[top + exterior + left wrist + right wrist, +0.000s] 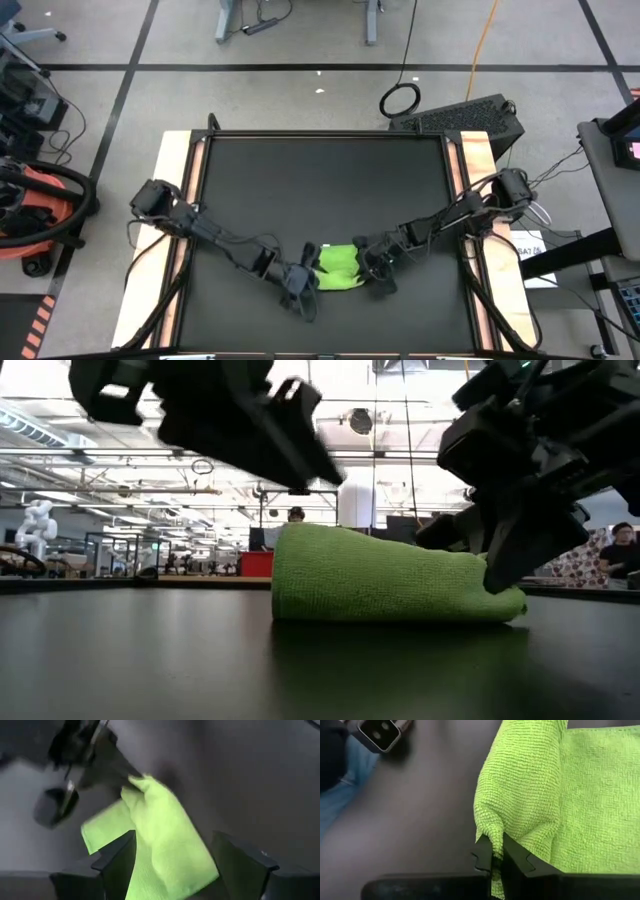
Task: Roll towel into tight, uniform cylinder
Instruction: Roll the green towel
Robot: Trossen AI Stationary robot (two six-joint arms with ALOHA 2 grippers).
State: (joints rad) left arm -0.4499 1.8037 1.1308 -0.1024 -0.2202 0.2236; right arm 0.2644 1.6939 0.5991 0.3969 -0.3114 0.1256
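The lime-green towel lies on the black table mat near its front edge. It is partly rolled: a thick roll lies on a flat layer. My right gripper is shut on the towel's right end. My left gripper is open at the towel's left end. In the low view it hangs above the towel, apart from it. In the left wrist view its fingers stand on either side of the roll. My right gripper pinches a bunched fold at the roll's right end between its two fingertips. The fingers slant down from the table's right side. The towel's underside rests on the mat, and the pinched end is drawn to a point.
Bare black mat lies to the far side of the towel and to both sides. Wooden table strips border the mat left and right. A black case stands on the floor beyond the table's far right corner.
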